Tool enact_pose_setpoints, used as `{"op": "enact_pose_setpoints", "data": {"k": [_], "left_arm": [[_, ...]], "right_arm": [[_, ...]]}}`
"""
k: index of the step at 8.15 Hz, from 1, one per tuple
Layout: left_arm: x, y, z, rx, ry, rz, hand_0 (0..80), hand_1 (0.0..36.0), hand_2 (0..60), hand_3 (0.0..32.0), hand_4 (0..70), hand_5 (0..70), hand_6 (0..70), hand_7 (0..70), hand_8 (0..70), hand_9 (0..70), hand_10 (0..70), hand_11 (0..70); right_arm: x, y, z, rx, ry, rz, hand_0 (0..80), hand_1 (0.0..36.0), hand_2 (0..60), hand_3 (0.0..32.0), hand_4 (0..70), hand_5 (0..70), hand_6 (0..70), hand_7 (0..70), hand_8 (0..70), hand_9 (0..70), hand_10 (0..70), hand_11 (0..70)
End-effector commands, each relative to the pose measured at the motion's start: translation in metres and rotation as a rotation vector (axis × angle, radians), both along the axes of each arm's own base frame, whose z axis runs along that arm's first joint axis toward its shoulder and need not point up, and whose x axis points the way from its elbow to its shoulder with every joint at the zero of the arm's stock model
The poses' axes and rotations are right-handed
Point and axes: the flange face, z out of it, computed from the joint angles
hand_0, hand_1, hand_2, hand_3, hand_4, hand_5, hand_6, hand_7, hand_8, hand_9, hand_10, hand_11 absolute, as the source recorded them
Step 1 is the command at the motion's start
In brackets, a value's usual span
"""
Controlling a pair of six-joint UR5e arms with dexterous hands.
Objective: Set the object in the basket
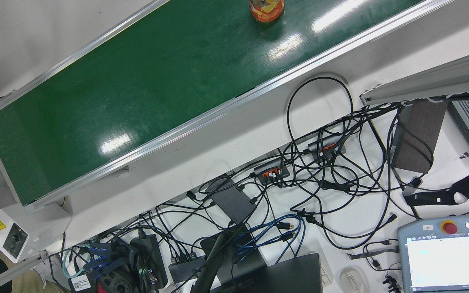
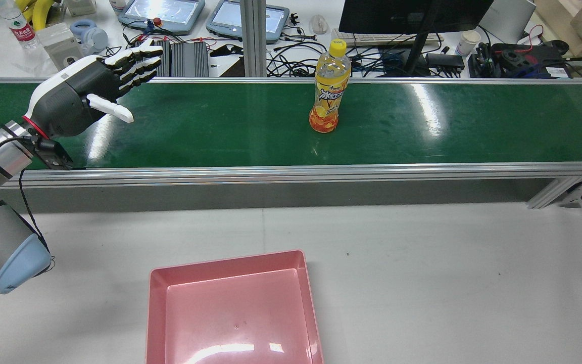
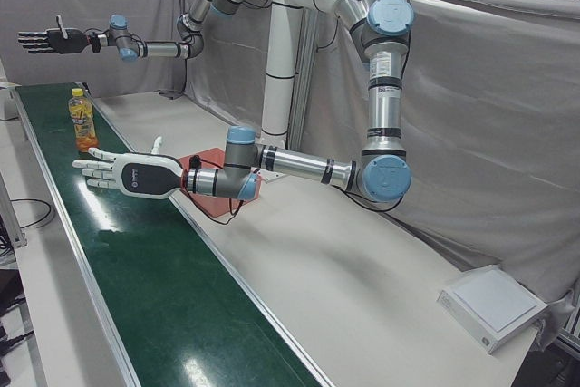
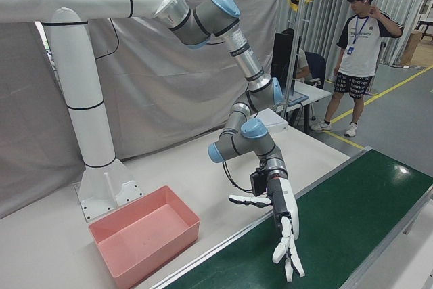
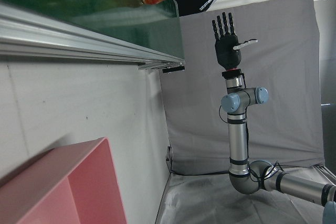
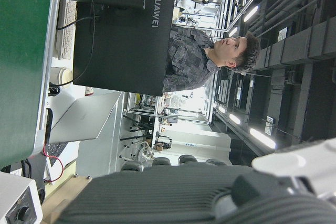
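An orange drink bottle point(image 2: 328, 91) with a yellow cap stands upright mid-way along the green conveyor belt point(image 2: 210, 131). It also shows in the left-front view point(image 3: 82, 119) and at the top edge of the front view point(image 1: 266, 10). My left hand point(image 2: 81, 96) is open and flat, hovering low over the belt's left end, well left of the bottle; it also shows in the right-front view point(image 4: 283, 221). My right hand point(image 3: 50, 41) is open and raised beyond the bottle; it also shows in the left hand view point(image 5: 227, 43). The pink basket point(image 2: 230, 260) sits empty on the white table.
Behind the belt lie tangled cables point(image 1: 324, 179), teach pendants point(image 2: 162, 12) and a monitor point(image 2: 415, 15). A person point(image 4: 358, 38) stands past the belt's end. A white box point(image 3: 494, 305) sits on the table's far corner. An aluminium rail point(image 2: 291, 174) edges the belt.
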Motion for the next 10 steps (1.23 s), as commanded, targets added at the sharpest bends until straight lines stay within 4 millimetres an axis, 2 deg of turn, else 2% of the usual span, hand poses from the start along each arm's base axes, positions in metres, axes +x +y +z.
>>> {"op": "enact_pose_setpoints", "data": {"k": [1,10], "left_arm": [[-0.0004,-0.0002,-0.0001,0.000,0.000,-0.001,52.0,11.9,0.0,1.8,13.0,17.3,1.0,0.0,7.6,7.8,5.2,9.0],[-0.0013,-0.0006,-0.0018,0.002,0.003,-0.002,52.0,11.8,0.0,1.6,13.1,17.8,0.9,0.0,7.7,8.0,5.0,8.7]], "right_arm": [[0.0000,0.0000,0.0000,0.000,0.001,0.000,0.0,0.0,0.0,0.0,0.0,0.0,0.0,0.0,0.0,0.0,0.0,0.0],[0.0000,0.0000,0.0000,0.000,0.001,0.000,0.0,0.0,0.0,0.0,0.0,0.0,0.0,0.0,0.0,0.0,0.0,0.0]]}}
